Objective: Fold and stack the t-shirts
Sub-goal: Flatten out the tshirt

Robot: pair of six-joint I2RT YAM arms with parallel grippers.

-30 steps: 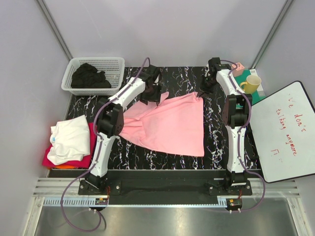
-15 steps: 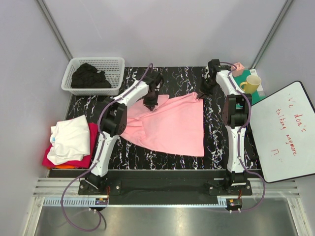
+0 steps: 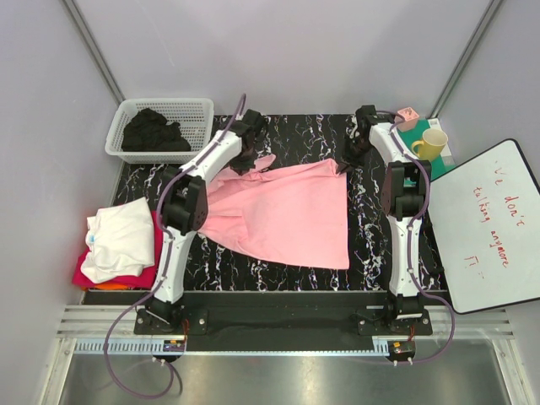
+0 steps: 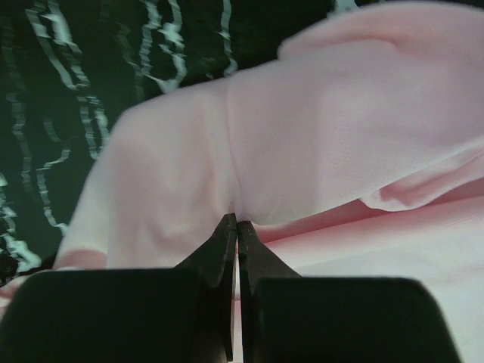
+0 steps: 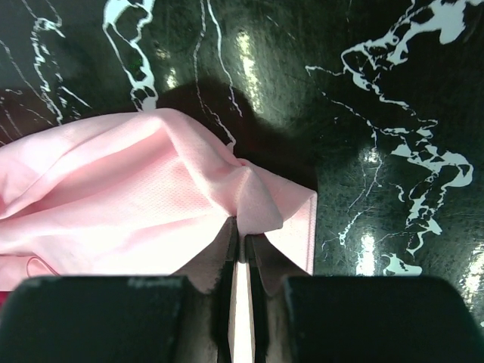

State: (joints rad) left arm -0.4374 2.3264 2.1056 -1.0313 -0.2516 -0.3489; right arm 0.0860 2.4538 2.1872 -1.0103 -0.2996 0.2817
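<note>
A light pink t-shirt (image 3: 287, 211) lies spread on the black marbled table (image 3: 304, 135). My left gripper (image 3: 251, 160) is shut on its far left edge; in the left wrist view the left gripper (image 4: 237, 224) pinches pink t-shirt cloth (image 4: 318, 136). My right gripper (image 3: 346, 162) is shut on the far right corner; in the right wrist view the right gripper (image 5: 242, 231) grips a bunched fold of the pink t-shirt (image 5: 136, 197). On the left a folded white t-shirt (image 3: 120, 238) tops a magenta-red t-shirt (image 3: 101, 274). Black t-shirts (image 3: 152, 133) fill the white basket (image 3: 160, 108).
A yellow mug (image 3: 431, 144) and small pink and green blocks (image 3: 410, 116) sit at the far right corner. A whiteboard with red writing (image 3: 489, 224) lies to the right of the table. Grey walls close in the back and sides.
The left gripper closed on the pink t-shirt's far left edge and pulled it toward the far left, stretching the top edge straighter. The right gripper has held its corner in place.
</note>
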